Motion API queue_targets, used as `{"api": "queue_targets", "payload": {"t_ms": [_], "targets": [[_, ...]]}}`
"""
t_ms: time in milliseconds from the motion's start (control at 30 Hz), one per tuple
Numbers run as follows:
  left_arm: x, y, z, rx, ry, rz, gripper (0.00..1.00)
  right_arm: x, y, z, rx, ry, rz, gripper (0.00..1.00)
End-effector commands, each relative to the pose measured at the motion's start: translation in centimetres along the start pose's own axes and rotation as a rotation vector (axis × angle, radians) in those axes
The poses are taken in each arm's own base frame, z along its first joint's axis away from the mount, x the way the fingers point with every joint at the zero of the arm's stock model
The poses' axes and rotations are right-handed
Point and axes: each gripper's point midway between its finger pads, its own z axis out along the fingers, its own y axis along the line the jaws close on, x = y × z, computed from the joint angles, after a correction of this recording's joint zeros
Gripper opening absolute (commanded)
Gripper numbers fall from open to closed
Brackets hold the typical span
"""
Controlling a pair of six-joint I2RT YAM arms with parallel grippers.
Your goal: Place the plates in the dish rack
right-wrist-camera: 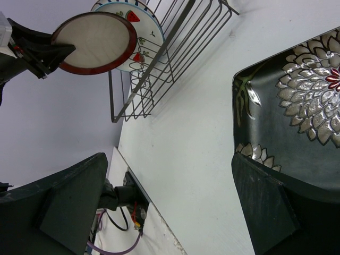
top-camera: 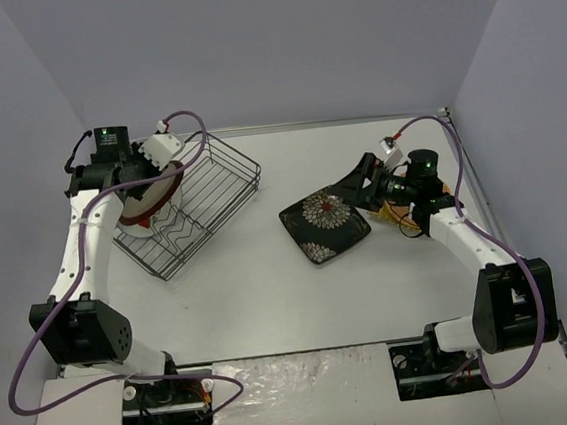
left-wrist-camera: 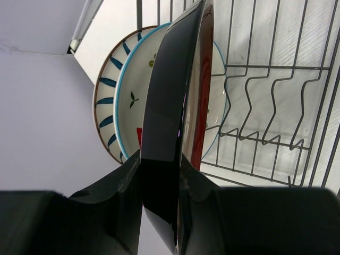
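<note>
- While clamped edge-on in the left jaws, the red-brown-rimmed pale plate (right-wrist-camera: pixel 94 43) hangs at the dish rack (top-camera: pixel 206 195), beside two racked plates (left-wrist-camera: pixel 133 90).
- Right jaws stand wide apart, empty, at the dark floral square plate (top-camera: pixel 325 227) lying on the worktop (top-camera: pixel 271 294).

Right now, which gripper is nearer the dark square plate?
Right. The right gripper is beside the dark square plate; the left gripper is far off, at the dish rack.

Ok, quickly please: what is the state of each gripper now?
Left gripper: closed on the red-rimmed plate, at the dish rack.
Right gripper: open, at the edge of the dark square plate.
</note>
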Motion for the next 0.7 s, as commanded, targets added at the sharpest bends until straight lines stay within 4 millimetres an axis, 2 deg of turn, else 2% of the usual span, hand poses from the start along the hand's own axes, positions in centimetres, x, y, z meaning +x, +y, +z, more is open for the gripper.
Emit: {"api": "queue_targets", "payload": {"t_ms": [0, 300, 367, 533, 667], "targets": [[-3.8, 4.4, -2.0, -0.148, -0.169, 0.04, 0.0, -1.8, 1.9, -0.2, -0.074, -0.032, -0.082, 1.0], [-3.2, 3.0, 0.5, -0.077, -0.169, 0.042, 0.0, -2.0, 2.3, 0.0, -0.11, -0.037, -0.064, 1.0], [-2.2, 3.4, 0.9, -0.073, -0.16, 0.02, 0.0, -2.0, 2.3, 0.0, -0.11, -0.035, -0.063, 1.0], [-1.6, 2.7, 2.8, -0.028, -0.156, -0.012, 0.0, -2.0, 2.2, 0.0, -0.105, -0.038, -0.06, 1.0], [-1.3, 2.7, 3.3, -0.014, -0.165, -0.033, 0.02, -1.9, 2.0, -0.1, -0.097, -0.038, -0.065, 1.0]]}}
